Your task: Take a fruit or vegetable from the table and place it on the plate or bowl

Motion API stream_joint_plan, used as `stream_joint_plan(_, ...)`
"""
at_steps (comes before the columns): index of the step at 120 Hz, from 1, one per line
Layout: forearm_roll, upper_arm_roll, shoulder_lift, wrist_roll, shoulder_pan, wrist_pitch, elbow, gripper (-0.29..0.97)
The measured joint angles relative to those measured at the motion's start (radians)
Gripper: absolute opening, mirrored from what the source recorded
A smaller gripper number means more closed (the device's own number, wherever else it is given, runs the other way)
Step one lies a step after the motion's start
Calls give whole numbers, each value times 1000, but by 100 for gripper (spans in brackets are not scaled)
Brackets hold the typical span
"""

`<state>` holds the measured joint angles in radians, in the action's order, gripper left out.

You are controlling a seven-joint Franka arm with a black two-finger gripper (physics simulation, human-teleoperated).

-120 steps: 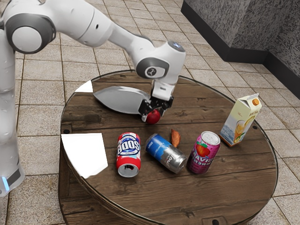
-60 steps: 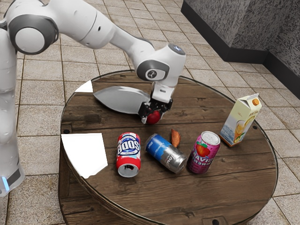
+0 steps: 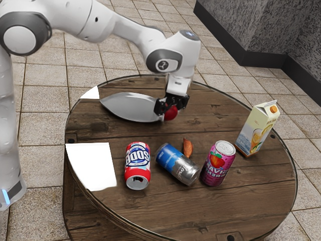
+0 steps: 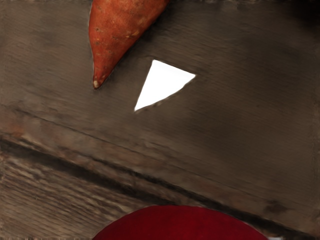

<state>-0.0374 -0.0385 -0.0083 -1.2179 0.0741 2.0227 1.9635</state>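
The gripper [image 3: 170, 109] clamped the red fruit [image 3: 172, 114] (apparently airborne), with the plate [image 3: 125, 105] at its nine o'clock in the exterior view.

1. A round table [image 3: 235, 201] of dark wooden planks stands on a tiled floor.
2. A silver plate [image 3: 128, 106] lies at its far side.
3. A red and white can [image 3: 137, 164] and a blue can [image 3: 176, 163] lie on their sides near the middle.
4. A sweet potato [image 3: 188, 147] lies just behind the blue can.
5. A pink can [image 3: 217, 163] stands upright beside the blue can.
6. A carton [image 3: 257, 128] stands upright near the edge at the exterior view's right.
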Motion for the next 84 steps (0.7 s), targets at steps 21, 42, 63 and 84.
stream_joint_plan(21,-14,97,-42,9,-58,-31,9,6)
stream_joint_plan(42,-16,124,-42,15,60,-45,15,9)
stream_joint_plan(63,-13,125,-56,17,51,-51,42,15)
stream_joint_plan(84,-4,154,-57,15,8,-64,51,50)
